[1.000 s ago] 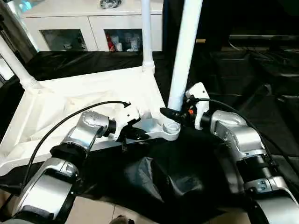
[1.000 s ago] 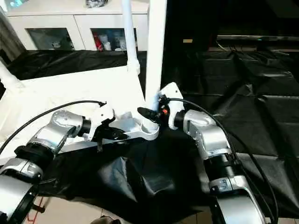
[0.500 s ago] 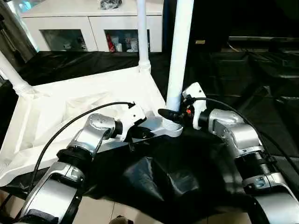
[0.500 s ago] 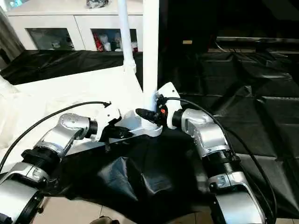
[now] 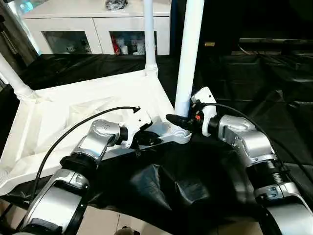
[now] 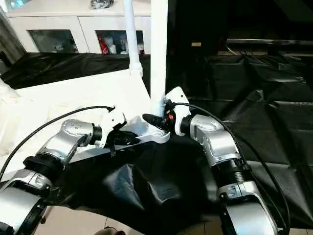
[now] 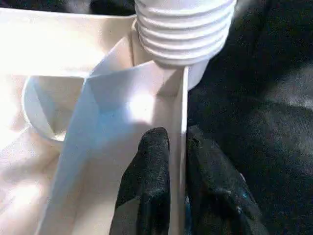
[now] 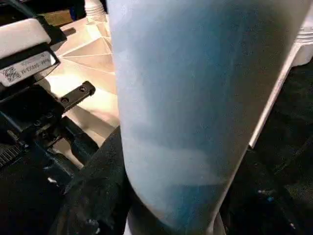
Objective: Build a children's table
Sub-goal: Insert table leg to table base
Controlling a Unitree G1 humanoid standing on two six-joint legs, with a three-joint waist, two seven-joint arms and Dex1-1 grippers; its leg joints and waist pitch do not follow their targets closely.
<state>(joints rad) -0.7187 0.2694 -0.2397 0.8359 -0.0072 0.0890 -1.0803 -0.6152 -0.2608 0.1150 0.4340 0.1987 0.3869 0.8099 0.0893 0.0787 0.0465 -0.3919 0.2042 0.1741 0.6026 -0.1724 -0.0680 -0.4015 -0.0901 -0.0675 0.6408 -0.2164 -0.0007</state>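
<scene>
The children's table [image 5: 73,110] lies upside down on a black, creased sheet [image 5: 234,73] that drapes the worktop, its white plastic top turned so the ribbed underside faces up, with thin raised walls and slanting ribs running toward rounded corner sockets. Smooth white tube legs stand upright from the corners: the near right leg [image 5: 190,54] rises out of a socket [image 5: 178,134] at the near right corner, its base ringed with coarse screw threads; a thinner-looking far leg [image 5: 149,34] stands at the far right corner, and another leg [image 5: 12,76] leans up at the far left. The left hand [image 5: 143,139] reaches in along the near edge of the top, just left of that socket, its two black fingers [image 7: 151,181] set either side of the thin upright edge wall with very little gap; whether they press on the wall I cannot tell. The right hand [image 5: 175,119] comes from the right and its black fingers are clamped around the bottom of the near right leg, just above the threads. Behind the worktop stands a white cabinet [image 5: 93,29] with glass doors.
</scene>
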